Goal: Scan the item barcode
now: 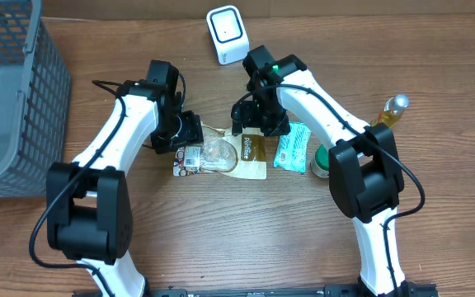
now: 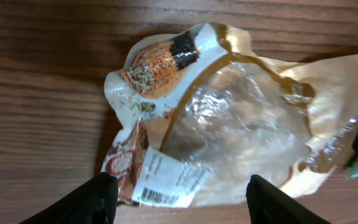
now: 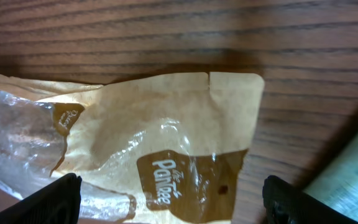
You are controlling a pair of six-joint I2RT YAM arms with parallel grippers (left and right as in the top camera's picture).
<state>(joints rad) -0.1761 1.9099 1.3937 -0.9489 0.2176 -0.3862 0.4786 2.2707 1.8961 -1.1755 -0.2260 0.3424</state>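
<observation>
Left gripper (image 1: 185, 134) and right gripper (image 1: 258, 120): fingers spread, nothing pinched.
Snack pouch (image 1: 228, 153) flat on table (image 1: 246, 239); barcode label (image 2: 164, 186) face-up at its 9 o'clock end under left gripper, right gripper over its 1 o'clock corner, scanner (image 1: 226, 35) at 12.

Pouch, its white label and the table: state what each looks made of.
Pouch: seems to be thin plastic film, glossy, with a clear crinkled window catching glare and a printed tan border. White label: probably a paper sticker, matte, with a flat printed barcode. Table: wood or wood-look laminate, dark brown grain lines, slight sheen; which one cannot be told.
</observation>
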